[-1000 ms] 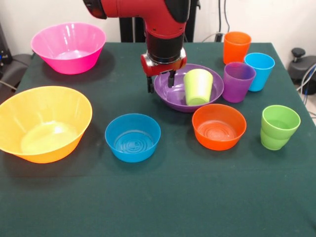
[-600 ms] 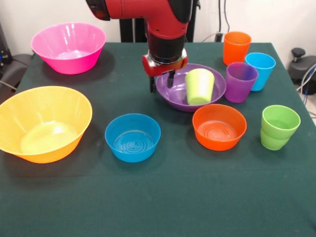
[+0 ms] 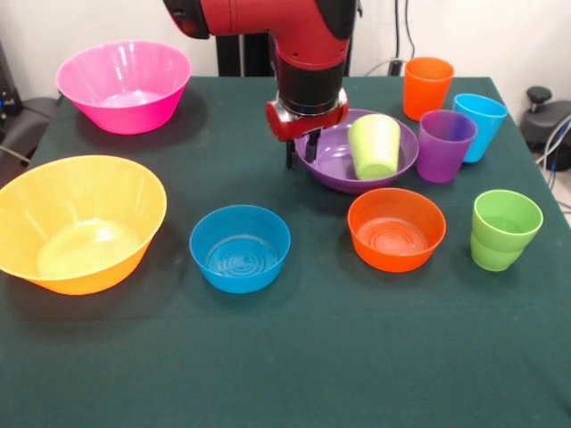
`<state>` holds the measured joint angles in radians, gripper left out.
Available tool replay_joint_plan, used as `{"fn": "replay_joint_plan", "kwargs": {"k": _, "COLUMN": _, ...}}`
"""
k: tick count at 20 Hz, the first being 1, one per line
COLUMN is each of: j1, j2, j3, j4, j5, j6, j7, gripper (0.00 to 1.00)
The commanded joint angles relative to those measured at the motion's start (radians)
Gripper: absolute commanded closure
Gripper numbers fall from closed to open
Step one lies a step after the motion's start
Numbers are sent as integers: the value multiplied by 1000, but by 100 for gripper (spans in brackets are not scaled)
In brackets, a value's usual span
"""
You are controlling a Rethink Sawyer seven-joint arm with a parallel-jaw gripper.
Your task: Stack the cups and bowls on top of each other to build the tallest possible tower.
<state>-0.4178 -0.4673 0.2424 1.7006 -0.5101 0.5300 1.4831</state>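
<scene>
The wide purple bowl (image 3: 337, 160) sits right of centre with the lime-yellow cup (image 3: 374, 145) lying on its side inside it. My gripper (image 3: 301, 154) is shut on this bowl's left rim, one finger outside the wall and one inside. Touching the bowl's right side is the purple cup (image 3: 445, 145), with the light blue cup (image 3: 482, 125) behind it and the orange cup (image 3: 427, 86) farther back. The green cup (image 3: 505, 229) stands alone at the right. In front lie the small orange bowl (image 3: 395, 229) and small blue bowl (image 3: 239, 248).
A big yellow-orange bowl (image 3: 78, 223) fills the left side and a big pink bowl (image 3: 124, 85) stands at the back left. The dark green table (image 3: 285, 357) ends close to the cups on the right.
My fingers have come together on the purple bowl's rim and moved right, dragging bowl and lime-yellow cup along. The purple and light blue cups were nudged right.
</scene>
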Motion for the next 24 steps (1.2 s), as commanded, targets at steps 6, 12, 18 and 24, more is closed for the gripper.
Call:
{"fn": "replay_joint_plan", "kwargs": {"k": 6, "j1": 30, "j2": 2, "j3": 68, "j4": 20, "j5": -78, "j6": -63, "j7": -11, "gripper": 100}}
{"fn": "replay_joint_plan", "kwargs": {"k": 12, "j1": 56, "j2": -53, "j3": 30, "j4": 8, "j5": -89, "j6": -24, "j7": -7, "gripper": 100}}
{"fn": "replay_joint_plan", "kwargs": {"k": 18, "j1": 33, "j2": -120, "j3": 37, "j4": 22, "j5": -74, "j6": 29, "j7": -55, "gripper": 100}}
{"fn": "replay_joint_plan", "kwargs": {"k": 24, "j1": 5, "j2": -153, "j3": 47, "j4": 14, "j5": -68, "j6": 73, "j7": -99, "gripper": 100}}
